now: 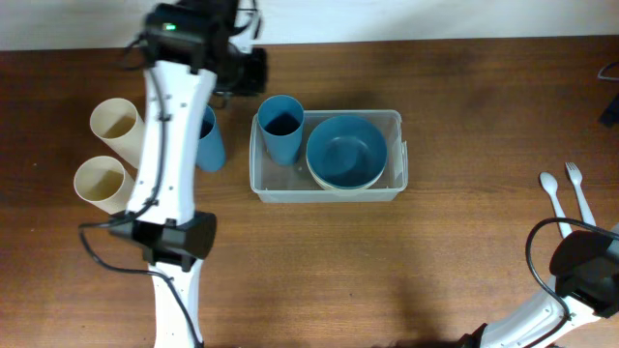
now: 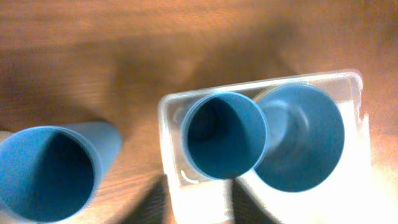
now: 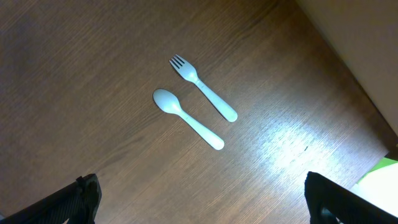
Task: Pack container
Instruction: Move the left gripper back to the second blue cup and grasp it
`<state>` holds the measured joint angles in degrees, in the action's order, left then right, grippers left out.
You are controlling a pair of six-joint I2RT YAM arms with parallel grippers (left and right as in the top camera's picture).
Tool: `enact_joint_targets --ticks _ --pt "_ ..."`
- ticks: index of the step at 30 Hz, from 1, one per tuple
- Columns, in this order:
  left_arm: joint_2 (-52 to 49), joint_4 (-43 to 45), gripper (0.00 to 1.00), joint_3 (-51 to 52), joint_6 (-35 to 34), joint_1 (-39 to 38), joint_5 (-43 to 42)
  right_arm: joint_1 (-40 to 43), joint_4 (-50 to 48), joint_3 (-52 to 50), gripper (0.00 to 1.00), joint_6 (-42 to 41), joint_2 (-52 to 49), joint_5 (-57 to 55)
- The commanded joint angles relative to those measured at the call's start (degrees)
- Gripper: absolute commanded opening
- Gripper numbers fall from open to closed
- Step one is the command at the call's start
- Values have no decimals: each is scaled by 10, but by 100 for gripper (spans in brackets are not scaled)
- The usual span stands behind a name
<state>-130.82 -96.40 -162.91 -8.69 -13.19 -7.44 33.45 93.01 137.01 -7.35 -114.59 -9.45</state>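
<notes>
1. Table: brown wood grain, under both claws.
2. Container: clear plastic bin with a rim and rounded corners. It sits just beside the left claw on the near side and fills the right of the left wrist view. It is well apart from the right claw.
3. Left claw: only two blurred dark shapes show at the bottom of its own view. It is slightly apart, not gripping.
4. Right claw: fingers spread wide at the two lower corners of its view, with nothing between them.
5. Blue bowl: inside the container, at the end farther from the left claw. A cream rim shows under its edge.
6. Blue cup: upright inside the container, at the end nearest the left claw and just beside the bowl.
7. Second blue cup: outside the container, on the table near the left claw, partly hidden by that arm.
8. Cream cups, two: farther out on the left arm's outer side.
9. Fork and spoon: pale, lying side by side but apart, ahead of the right claw.
</notes>
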Motion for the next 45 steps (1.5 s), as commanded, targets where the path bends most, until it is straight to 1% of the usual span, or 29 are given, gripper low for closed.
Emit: enact_joint_targets --ticks 1,2,4,5,6,7,9,12,16,18,21,23,24,27,31,33,37,41,45 --pt "15 -3 55 -23 -11 40 0 0 0 -2 99 0 -2 -9" --pt "19 -3 62 -23 -11 49 0 0 0 -2 99 0 -2 -9" --pt "22 -3 80 -23 -11 64 0 0 0 -2 99 0 -2 -9" --pt "23 -3 86 -23 -11 70 0 0 0 -2 99 0 -2 -9" --pt "23 -3 95 -22 -11 75 0 0 0 -2 99 0 -2 -9" --pt "23 -3 100 -21 -11 79 0 0 0 -2 99 0 -2 -9" --pt "23 -3 100 -14 -12 83 8 0 0 -2 99 0 -2 -9" --pt "33 -3 100 3 -42 83 58 0 0 -2 99 0 -2 -9" --pt "80 -3 100 44 -72 87 118 0 0 -2 99 0 -2 -9" --pt "110 -3 100 71 -72 95 119 0 0 -2 99 0 -2 -9" --pt "161 -3 100 154 -77 107 122 0 0 -2 99 0 -2 -9" --pt "195 -3 100 237 -117 115 141 0 0 -3 99 0 -2 -9" --pt "203 -3 100 262 -135 117 141 0 0 -2 99 0 -2 -9" --pt "210 -3 100 314 -173 122 110 0 0 -2 99 0 -2 -9" --pt "209 28 100 333 -185 122 24 0 0 -2 99 0 -2 -9" --pt "209 36 100 333 -185 122 2 0 0 -2 99 0 -2 -9" --pt "209 62 100 334 -192 122 11 0 0 -2 99 0 -2 -9" --pt "209 24 100 335 -313 127 92 0 0 -2 99 0 -2 -9" --pt "209 12 100 336 -338 139 87 0 0 -2 99 0 -2 -9"
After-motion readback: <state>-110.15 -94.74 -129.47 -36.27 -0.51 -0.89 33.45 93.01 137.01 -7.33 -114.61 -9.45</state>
